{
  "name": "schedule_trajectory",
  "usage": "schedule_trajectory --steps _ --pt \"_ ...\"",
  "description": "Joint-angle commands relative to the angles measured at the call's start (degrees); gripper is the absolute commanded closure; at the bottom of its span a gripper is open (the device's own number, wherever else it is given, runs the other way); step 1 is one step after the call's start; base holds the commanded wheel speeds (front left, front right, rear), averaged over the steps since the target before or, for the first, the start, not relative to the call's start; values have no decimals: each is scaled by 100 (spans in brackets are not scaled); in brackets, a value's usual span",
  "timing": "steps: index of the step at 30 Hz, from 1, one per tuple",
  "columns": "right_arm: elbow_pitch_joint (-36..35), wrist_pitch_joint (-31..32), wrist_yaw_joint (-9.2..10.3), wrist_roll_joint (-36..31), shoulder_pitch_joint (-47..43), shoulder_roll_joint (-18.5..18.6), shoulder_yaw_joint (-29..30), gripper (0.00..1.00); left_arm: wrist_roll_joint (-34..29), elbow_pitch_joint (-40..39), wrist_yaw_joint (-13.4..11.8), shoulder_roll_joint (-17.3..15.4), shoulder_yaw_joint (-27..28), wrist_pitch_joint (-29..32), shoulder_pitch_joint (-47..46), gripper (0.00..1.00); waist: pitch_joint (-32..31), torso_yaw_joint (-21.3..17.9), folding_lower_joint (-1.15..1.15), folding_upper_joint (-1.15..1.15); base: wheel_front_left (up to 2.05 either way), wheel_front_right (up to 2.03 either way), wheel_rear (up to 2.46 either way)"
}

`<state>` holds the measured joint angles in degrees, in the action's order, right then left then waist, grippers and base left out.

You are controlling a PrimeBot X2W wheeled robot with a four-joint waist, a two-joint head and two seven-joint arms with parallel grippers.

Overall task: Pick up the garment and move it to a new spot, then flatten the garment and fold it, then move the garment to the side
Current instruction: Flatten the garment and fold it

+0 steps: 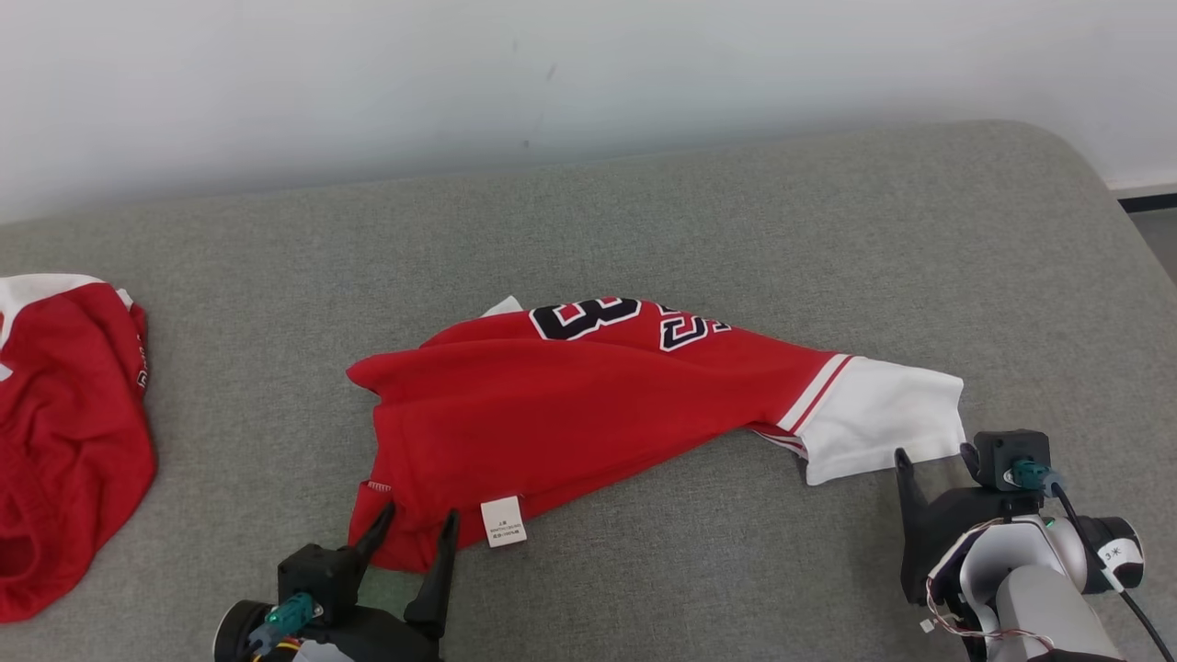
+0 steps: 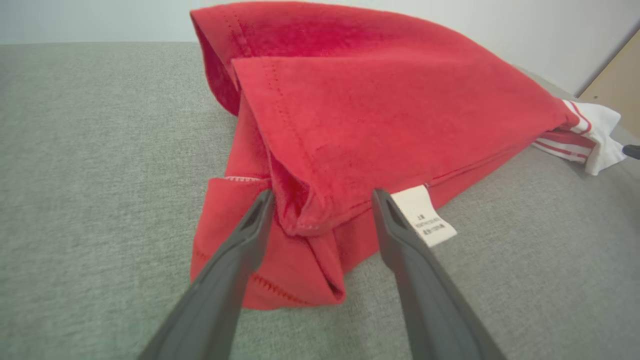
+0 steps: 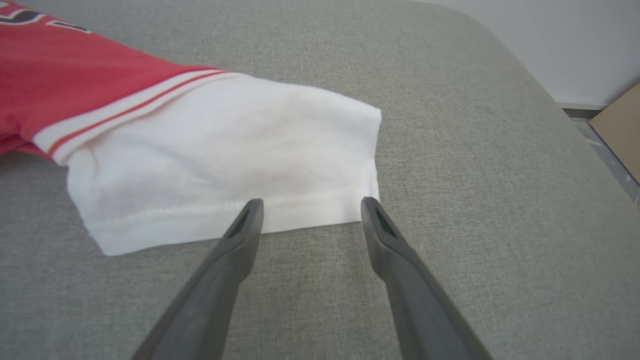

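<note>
Garment (image 1: 588, 414) hem lies between the parted left jaws.

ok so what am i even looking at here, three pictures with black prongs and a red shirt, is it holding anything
This is a two-armed robot. The wide picture is from its head camera. The other two are from wrist cameras, each looking along that arm's two dark fingers. A red shirt with a white sleeve lies rumpled on a grey cushion, and another red garment lies far left. The left gripper is open, with its fingers either side of the shirt's near hem. The right gripper is open at the sleeve's edge. Nothing is held yet.
</note>
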<state>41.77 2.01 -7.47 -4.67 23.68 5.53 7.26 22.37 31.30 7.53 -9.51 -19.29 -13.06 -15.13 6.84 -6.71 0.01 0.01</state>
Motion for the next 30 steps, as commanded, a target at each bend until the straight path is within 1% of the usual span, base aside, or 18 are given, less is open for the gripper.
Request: schedule_trajectory --steps 1,8,11,14,23,30 --pt "63 6 -6 -54 45 32 43 0 26 -50 -17 -9 -9 -40 98 0 -2 4 -1 -1 0 0 0" --pt "431 149 -6 -164 325 118 272 0 -32 -156 -31 -78 -80 2 5 0 138 7 -1 -1 0 0 0" --pt "548 144 -6 -262 505 188 486 0 -45 -177 -37 -81 -106 20 -63 0 219 31 -1 -1 0 0 0" --pt "676 156 -6 -409 613 177 789 0 -57 -208 -40 -83 -145 21 -85 0 272 84 -1 -1 0 0 0" --pt "1034 162 -6 -716 839 80 1220 0 -12 -324 -36 -119 -223 24 -58 0 297 199 -1 -1 0 0 0" --pt "1309 316 -6 -932 1031 55 1548 0 20 -445 -34 -173 -274 79 -123 0 401 249 -1 -1 0 0 0"
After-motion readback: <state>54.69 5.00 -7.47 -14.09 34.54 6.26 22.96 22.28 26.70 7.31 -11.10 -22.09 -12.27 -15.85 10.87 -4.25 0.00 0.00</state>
